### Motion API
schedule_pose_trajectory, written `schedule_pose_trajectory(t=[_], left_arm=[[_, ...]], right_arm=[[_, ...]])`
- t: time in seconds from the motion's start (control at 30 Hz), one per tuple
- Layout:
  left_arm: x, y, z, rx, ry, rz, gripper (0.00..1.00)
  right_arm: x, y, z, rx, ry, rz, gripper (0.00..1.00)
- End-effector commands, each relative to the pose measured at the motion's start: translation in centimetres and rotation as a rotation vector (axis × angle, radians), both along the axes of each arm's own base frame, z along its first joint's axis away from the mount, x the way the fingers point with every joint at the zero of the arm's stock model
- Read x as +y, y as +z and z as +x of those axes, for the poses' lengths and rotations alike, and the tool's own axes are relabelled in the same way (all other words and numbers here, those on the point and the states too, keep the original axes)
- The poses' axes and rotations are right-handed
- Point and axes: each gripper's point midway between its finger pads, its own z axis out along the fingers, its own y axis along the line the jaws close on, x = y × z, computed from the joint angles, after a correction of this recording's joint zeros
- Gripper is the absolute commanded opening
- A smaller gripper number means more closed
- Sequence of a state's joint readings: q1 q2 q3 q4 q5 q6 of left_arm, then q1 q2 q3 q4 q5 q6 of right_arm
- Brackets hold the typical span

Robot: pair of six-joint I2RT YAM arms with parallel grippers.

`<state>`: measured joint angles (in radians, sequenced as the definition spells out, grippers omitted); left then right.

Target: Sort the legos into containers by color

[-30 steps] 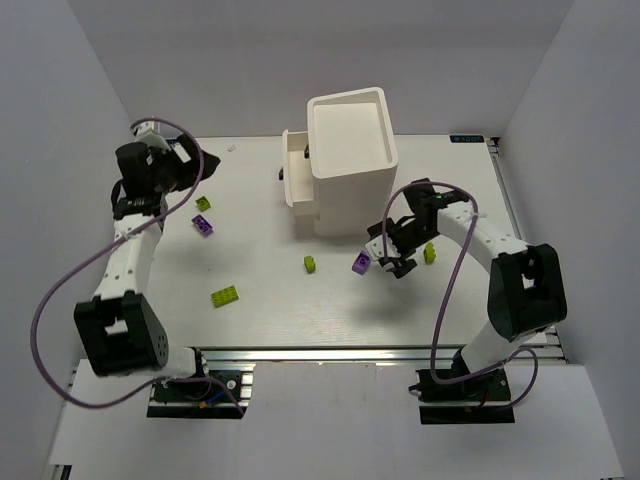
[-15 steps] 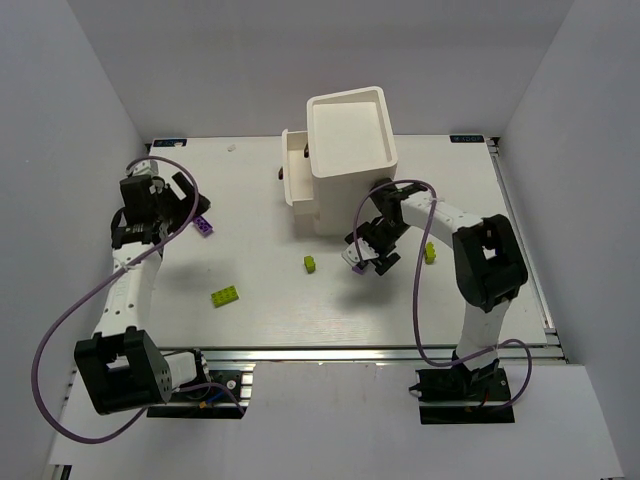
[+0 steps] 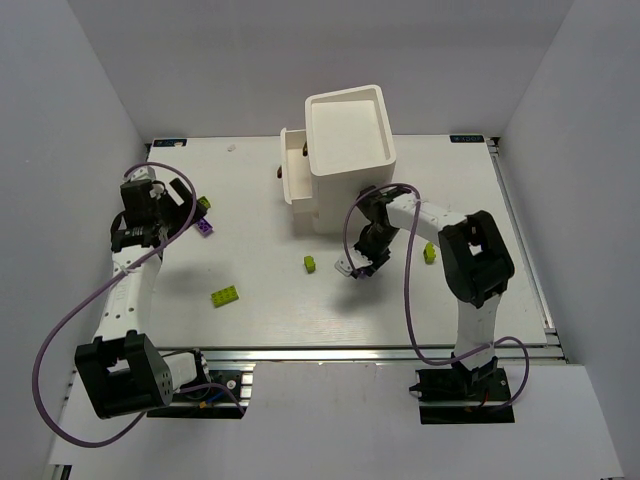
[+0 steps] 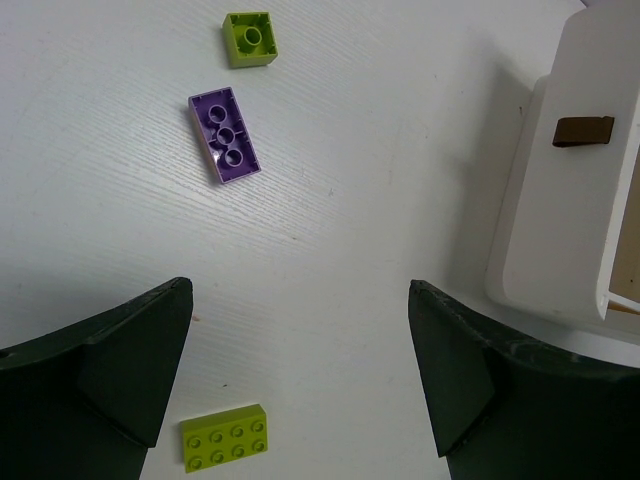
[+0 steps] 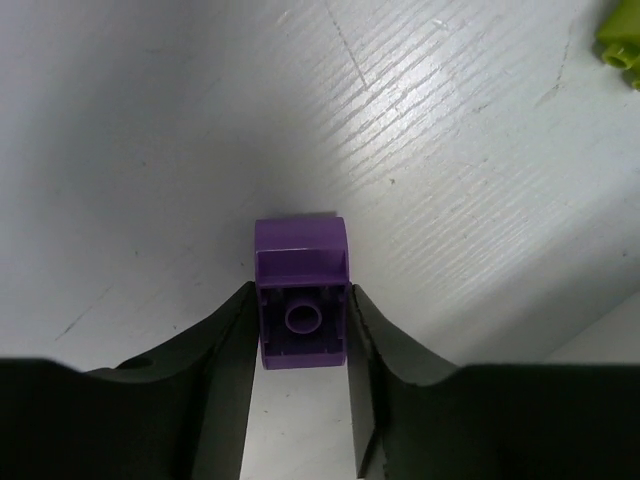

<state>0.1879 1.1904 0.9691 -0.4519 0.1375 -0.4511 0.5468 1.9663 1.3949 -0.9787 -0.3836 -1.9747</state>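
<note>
Right wrist view: right gripper (image 5: 300, 330) pinching a small purple lego (image 5: 300, 275), one finger pressed against each of its side faces; hollow underside with a single round tube faces the camera; its longer side runs 12 to 6 o'clock, in line with the gap between the fingers; the 12 o'clock end sticks out past the fingertips; lego sits low on the worktop (image 5: 450, 150), cannot tell whether it is lifted clear; corner of a lime lego (image 5: 625, 40) at 2 o'clock, well apart.

Top view: right gripper (image 3: 362, 262) is at 6 o'clock of the white cabinet (image 3: 350, 150), near its base; one drawer (image 3: 297, 172) stands pulled out toward 9 o'clock; a small lime piece (image 3: 311, 264) lies just at 9 o'clock of the gripper, another (image 3: 429, 252) at 3 o'clock.

Left wrist view: left gripper (image 4: 300, 370) spread wide, nothing between the fingers; long purple lego (image 4: 225, 135) at 11 o'clock beyond the fingertips, underside up, three tubes showing, long axis 11 to 5 o'clock; a square lime lego (image 4: 250, 38) just past its far end, also underside up, apart from it; flat lime lego (image 4: 223, 437) studs up beside the left-hand finger, long axis roughly 8 to 2 o'clock; drawer front with a dark knob (image 4: 583, 130) at 2 o'clock.
</note>
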Motion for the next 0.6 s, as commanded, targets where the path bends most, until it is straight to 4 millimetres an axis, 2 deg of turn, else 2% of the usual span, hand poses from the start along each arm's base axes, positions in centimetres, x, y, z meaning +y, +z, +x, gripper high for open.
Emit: schedule_pose_trajectory(t=[0.0,0.13,0.17,0.23,0.27,0.3,0.37,0.4,0.47,0.5,0.53,0.57], left_arm=[[0.3,0.0,-0.2,0.002,0.018,0.003,0.98],[0.5,-0.6,-0.3,0.015,0.032,0.002,0.97],[0.5,-0.9,-0.5,0.024,0.044,-0.006,0.97],[0.7,-1.7,-0.6,0.048,0.068,-0.015,0.95],[1.0,-2.1,-0.6,0.062,0.086,-0.028,0.94],[1.1,-2.6,-0.4,0.080,0.096,-0.034,0.92],[1.6,-3.2,-0.2,0.106,0.133,-0.039,0.89],[1.8,-3.1,0.2,0.105,0.142,-0.036,0.86],[2.3,-4.1,0.6,0.136,0.173,-0.034,0.83],[2.9,-3.8,1.2,0.127,0.185,-0.032,0.82],[3.0,-4.7,1.7,0.152,0.184,-0.034,0.82],[3.1,-4.9,2.0,0.159,0.185,-0.033,0.82]], right_arm=[[-0.2,0.4,-1.4,-0.031,0.179,0.013,0.36],[0.1,1.2,-2.0,-0.003,0.115,0.018,0.19],[1.3,2.6,-1.8,0.010,0.086,0.070,0.16],[2.3,5.0,-2.0,0.077,-0.003,0.113,0.10],[3.0,6.8,-3.4,0.170,-0.044,0.151,0.08],[4.5,9.6,-2.4,0.177,-0.095,0.194,0.06],[6.5,13.0,-2.6,0.260,-0.176,0.276,0.03],[8.1,15.9,-1.9,0.239,-0.189,0.337,0.02],[9.8,18.7,-2.3,0.308,-0.249,0.401,0.02],[10.9,19.9,-2.0,0.310,-0.265,0.434,0.01],[11.9,21.8,-1.7,0.301,-0.273,0.476,0.01],[12.6,22.8,-2.3,0.357,-0.324,0.484,0.01]])
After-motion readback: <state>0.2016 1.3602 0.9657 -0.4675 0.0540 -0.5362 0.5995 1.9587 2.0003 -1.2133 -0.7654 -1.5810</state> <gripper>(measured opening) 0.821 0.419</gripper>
